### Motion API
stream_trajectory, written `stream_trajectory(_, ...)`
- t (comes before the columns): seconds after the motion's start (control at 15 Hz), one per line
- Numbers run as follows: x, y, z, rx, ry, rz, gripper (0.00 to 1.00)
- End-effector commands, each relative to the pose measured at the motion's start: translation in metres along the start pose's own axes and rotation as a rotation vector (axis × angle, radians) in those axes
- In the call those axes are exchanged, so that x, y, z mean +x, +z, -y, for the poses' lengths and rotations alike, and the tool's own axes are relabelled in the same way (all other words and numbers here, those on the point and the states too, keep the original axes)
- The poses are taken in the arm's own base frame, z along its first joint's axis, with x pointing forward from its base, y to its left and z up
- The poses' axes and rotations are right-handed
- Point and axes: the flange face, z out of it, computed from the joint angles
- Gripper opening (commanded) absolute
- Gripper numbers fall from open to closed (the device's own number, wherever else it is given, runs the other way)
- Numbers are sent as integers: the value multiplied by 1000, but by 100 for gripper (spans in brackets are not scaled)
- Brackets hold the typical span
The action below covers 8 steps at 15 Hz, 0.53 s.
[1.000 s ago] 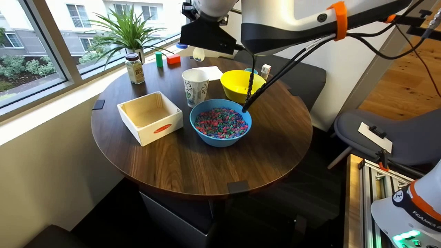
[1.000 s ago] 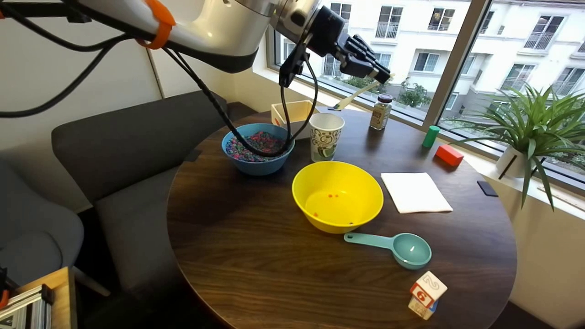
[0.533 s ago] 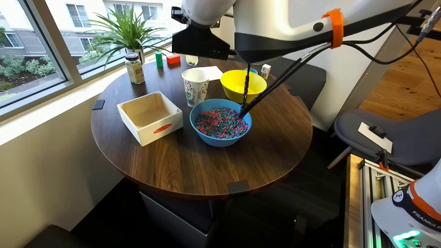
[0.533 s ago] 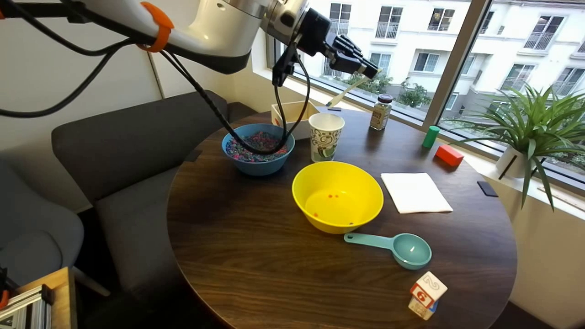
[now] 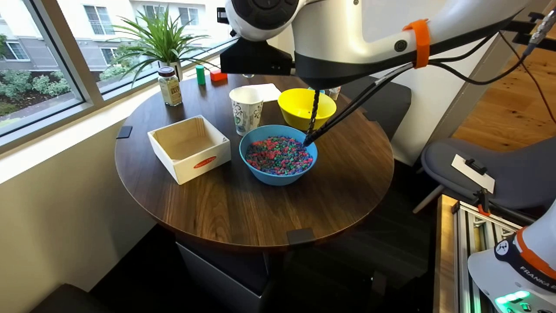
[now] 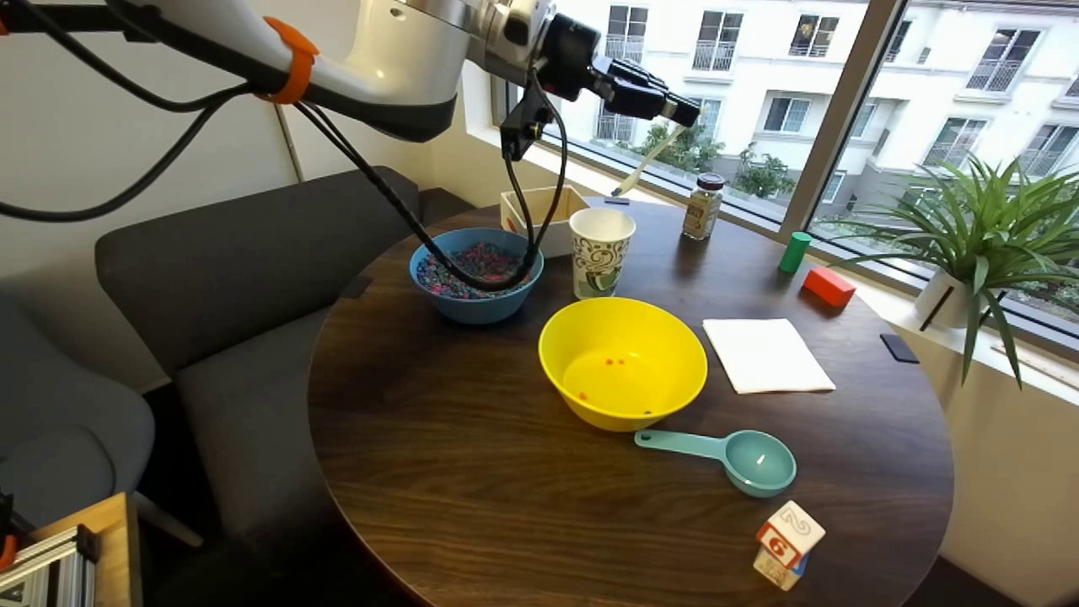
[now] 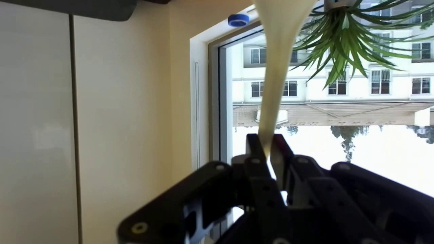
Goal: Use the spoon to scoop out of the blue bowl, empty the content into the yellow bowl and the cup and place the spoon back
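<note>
In an exterior view the gripper [image 6: 687, 114] pinches the spoon [image 6: 649, 158] by its handle; the spoon slants down through the air toward 7 o'clock. Seen from the gripper there, the jar [image 6: 700, 212] stands at 6 o'clock, the yellow bowl [image 6: 636, 337] between 6 and 7, the cup [image 6: 601, 253] at 7, the blue bowl [image 6: 477, 312] at 8. From the yellow bowl, a broad stretch of the table [image 6: 438, 459] runs toward 8 o'clock to the rounded edge.
</note>
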Motion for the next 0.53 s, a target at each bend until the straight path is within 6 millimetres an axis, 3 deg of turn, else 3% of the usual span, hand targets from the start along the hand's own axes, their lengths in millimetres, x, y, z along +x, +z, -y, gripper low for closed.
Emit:
stream_trajectory(0.0, -10, -7, 5, 5, -25, -77, 3)
stream_trajectory(0.47, -28, -21, 10, 21, -127, -221, 3)
